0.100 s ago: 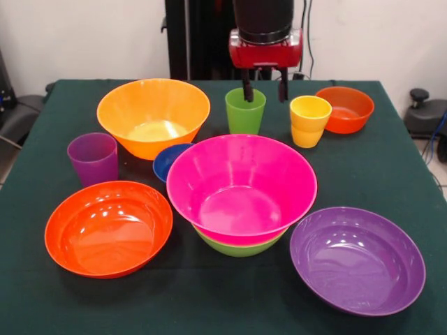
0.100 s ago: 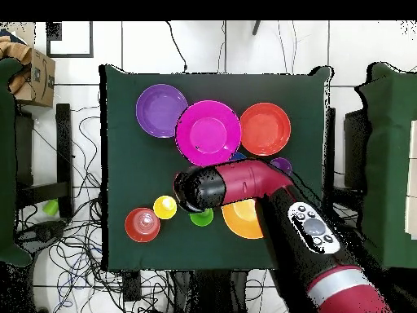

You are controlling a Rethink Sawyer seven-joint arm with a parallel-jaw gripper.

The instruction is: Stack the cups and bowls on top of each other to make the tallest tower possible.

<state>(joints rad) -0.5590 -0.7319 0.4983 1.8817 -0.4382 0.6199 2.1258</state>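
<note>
Jaws of the gripper [image 1: 265, 88] stood open, in the front view one finger in front of the green cup [image 1: 245, 112], the other between it and the yellow cup [image 1: 309, 121]; the pink bowl [image 1: 241, 187] sat nested in the lime green bowl [image 1: 239, 247]

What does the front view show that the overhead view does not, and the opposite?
Only the front view shows the open gripper, one finger in front of the green cup, and the lime green bowl under the pink bowl. Only the overhead view shows the arm beyond the wrist and the cables on the floor. Both show the yellow cup and the purple bowl.
</note>
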